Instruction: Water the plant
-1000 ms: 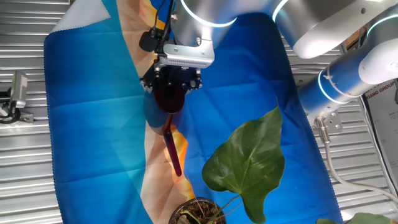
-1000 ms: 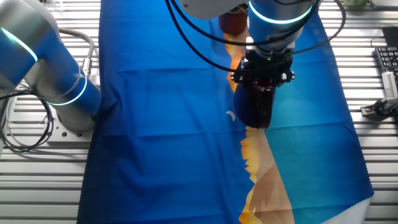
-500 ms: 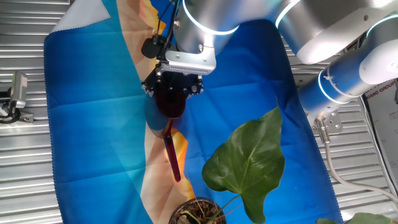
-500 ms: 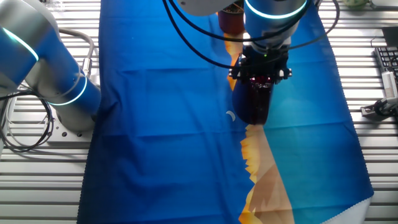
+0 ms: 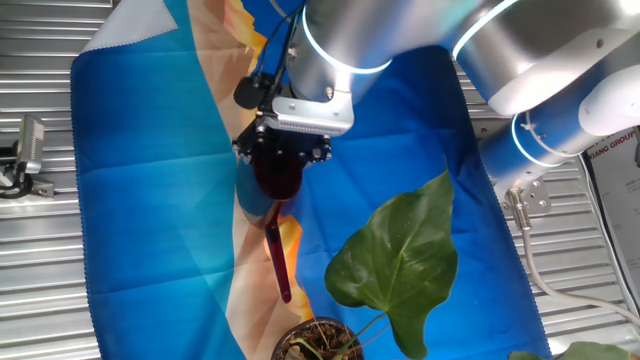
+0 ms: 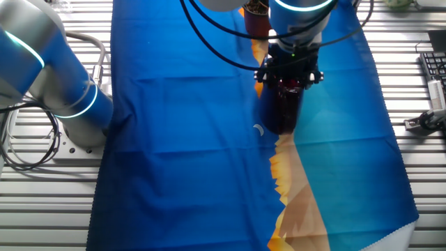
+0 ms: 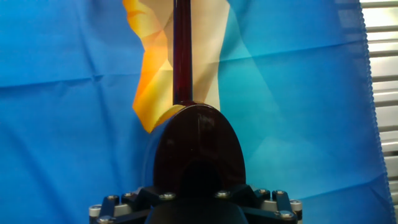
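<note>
Right, my gripper (image 5: 279, 160) is clamped on the dark red watering can (image 5: 277, 180), its long spout (image 5: 279, 262) pointing ahead of me over the blue cloth (image 5: 150, 180). The plant (image 5: 400, 265) sits just past the spout tip, its pot (image 5: 318, 340) barely beyond.

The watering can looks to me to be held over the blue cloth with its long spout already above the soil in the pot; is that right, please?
Not quite. The gripper holds the watering can over the blue cloth, but one fixed view shows its spout ending short of the pot, not above the soil.
</note>
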You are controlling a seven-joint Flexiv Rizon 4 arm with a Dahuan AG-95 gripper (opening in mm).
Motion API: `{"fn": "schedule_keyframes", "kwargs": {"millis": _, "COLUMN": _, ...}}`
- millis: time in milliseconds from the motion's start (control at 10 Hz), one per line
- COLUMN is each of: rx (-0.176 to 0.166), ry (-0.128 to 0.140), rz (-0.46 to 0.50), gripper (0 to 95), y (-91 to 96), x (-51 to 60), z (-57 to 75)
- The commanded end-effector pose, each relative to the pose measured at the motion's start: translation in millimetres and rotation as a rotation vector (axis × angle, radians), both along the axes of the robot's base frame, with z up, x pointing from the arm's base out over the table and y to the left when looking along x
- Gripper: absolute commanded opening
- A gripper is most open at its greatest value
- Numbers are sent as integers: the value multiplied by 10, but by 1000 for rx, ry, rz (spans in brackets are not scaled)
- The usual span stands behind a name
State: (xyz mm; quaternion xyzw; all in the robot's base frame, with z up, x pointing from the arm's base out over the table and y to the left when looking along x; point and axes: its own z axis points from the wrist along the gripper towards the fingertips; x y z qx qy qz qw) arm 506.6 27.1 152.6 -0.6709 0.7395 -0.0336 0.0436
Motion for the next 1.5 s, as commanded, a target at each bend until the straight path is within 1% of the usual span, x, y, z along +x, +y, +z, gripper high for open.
{"fn": "schedule_keyframes", "kwargs": {"millis": 100, "rx": -7, "ry": -5, "rz": -4, "gripper": 0, "y": 33, "x": -15, "z": 2}}
{"fn": "schedule_keyframes", "kwargs": {"millis": 600, "rx": -8, "ry": -3, "rz": -17, "gripper": 0, "y": 105, "x": -46, "z": 26}}
{"fn": "schedule_keyframes", "kwargs": {"millis": 1100, "rx": -9, "ry": -3, "rz": -23, "gripper": 0, "y": 126, "x": -92, "z": 78}}
{"fn": "schedule_keyframes", "kwargs": {"millis": 1500, "rx": -16, "ry": -2, "rz": -31, "gripper": 0, "y": 151, "x": -135, "z": 147}}
